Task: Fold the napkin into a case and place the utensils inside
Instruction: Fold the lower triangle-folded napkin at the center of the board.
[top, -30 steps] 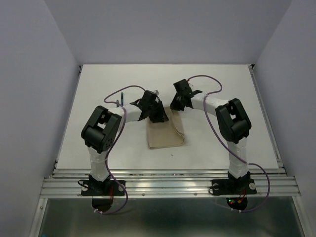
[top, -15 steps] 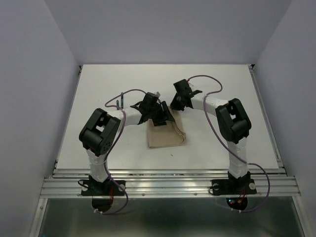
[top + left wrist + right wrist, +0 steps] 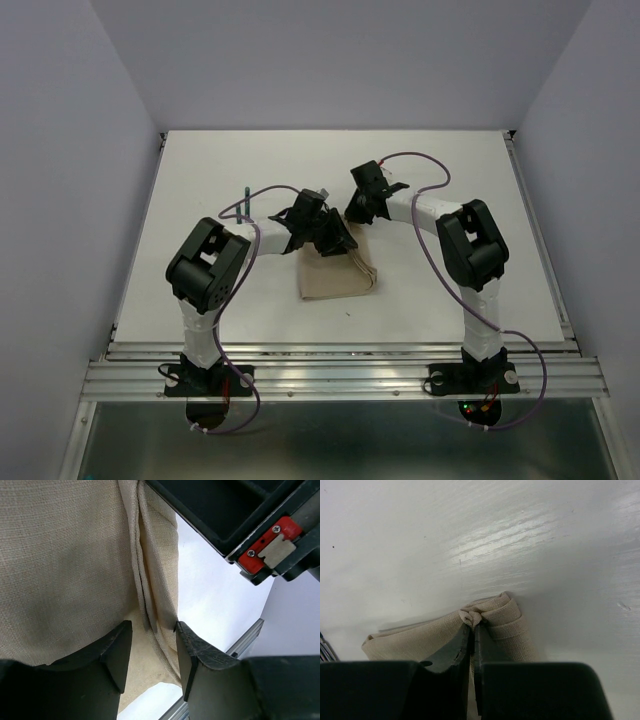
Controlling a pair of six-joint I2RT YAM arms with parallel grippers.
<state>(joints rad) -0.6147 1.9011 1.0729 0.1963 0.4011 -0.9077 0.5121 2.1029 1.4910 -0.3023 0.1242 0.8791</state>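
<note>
Our right fingers (image 3: 454, 651) pinch the napkin (image 3: 415, 636); our left fingers (image 3: 112, 651) stand apart astride its folded edge.

Bench (image 3: 450, 180): white, flat, rectangular, matt surface with faint scuffs; a metal rail (image 3: 340, 375) runs along its near edge. Item one: napkin (image 3: 335, 280), beige-tan cloth, folded into a flat oblong of several layers, lying near the bench's middle, with stacked layer edges showing along its right side and its far end partly hidden from above. Item two: utensils (image 3: 245, 192), left of and beyond the napkin, well apart from it; only two slim dark green handles show. One small dark speck (image 3: 347, 316) just nearer than the napkin.
</note>
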